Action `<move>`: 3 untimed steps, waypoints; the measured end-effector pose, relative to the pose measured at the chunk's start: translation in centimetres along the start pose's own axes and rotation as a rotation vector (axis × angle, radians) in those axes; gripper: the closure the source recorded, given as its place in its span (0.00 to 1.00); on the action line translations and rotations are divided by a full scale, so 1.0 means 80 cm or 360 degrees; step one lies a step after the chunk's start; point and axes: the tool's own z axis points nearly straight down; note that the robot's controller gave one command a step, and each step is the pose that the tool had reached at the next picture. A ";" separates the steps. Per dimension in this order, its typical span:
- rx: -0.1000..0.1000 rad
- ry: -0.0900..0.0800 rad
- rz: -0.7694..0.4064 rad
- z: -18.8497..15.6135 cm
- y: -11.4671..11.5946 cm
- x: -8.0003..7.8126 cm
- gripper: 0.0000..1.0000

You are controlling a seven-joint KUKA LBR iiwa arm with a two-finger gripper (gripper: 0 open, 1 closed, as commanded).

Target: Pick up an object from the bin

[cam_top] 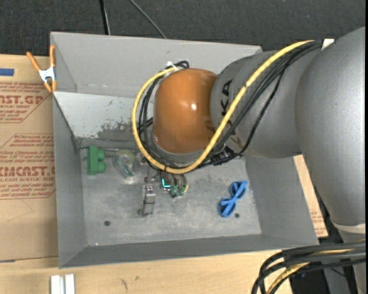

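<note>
We record the grey arm (306, 103) as the largest item. It enters from the right and covers much of the bin's back and right side. The grey metal bin (67, 182) has sloped walls and a scuffed, speckled floor. A glossy, rounded orange cover (181, 112) sits at the wrist, ringed by yellow and black cables (257, 81), and it hides the floor beneath it.

Three loose things lie in the bin:
- A blue piece shaped like spectacles (233, 199) lies right of centre.
- A blocky green piece (96, 161) lies by the left wall.
- A clear crumpled piece (125, 164) lies just beside the green one and is the nearest to the tool.

The gripper (148, 201) points down from under the cover, low over bare floor at mid-bin, between the clear and blue pieces. We cannot tell whether it is released or clenched.
</note>
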 end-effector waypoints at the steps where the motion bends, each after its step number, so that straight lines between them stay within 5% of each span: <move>1: -0.0003 -0.0015 0.0597 0.009 -0.013 -0.083 0.00; 2: 0.0004 -0.0010 0.0410 0.036 -0.085 -0.070 0.00; 3: 0.0003 -0.0008 0.0034 0.073 -0.144 -0.057 0.00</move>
